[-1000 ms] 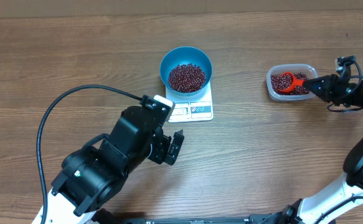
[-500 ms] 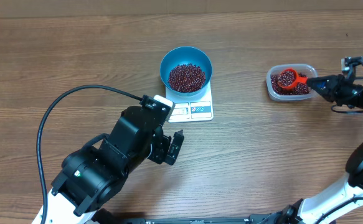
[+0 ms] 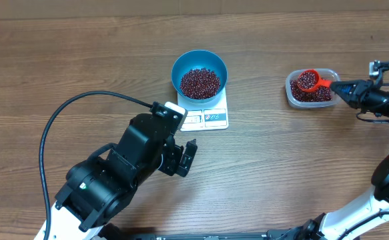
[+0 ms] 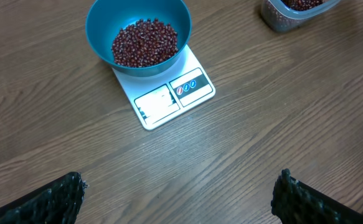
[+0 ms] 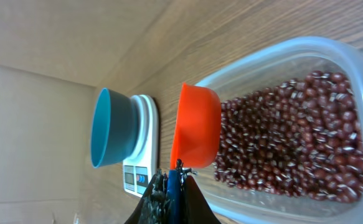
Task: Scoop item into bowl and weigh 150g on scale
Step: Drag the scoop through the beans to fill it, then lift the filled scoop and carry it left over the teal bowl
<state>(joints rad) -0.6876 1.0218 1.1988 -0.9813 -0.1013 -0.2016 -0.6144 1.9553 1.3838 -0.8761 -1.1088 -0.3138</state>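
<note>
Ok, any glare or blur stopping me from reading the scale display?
Overhead: even light, sharp, but the scale display is too small to read. Left wrist: sharp, but white glare on the display, digits not legible. Right wrist: picture lies sideways, scoop and beans sharp, right end effector dark and soft close to the lens.

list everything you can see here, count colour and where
beans: many, dark red, heaped in bowl, more in container and scoop
bowl: one, blue, on scale
scale: one, white, mid-table
container: one, clear, right of scale
scoop: one, orange, over container, loaded
table: one, brown wood, under everything
left gripper: one, black, open, empty, near scale
right gripper: one, black, shut on scoop handle
</note>
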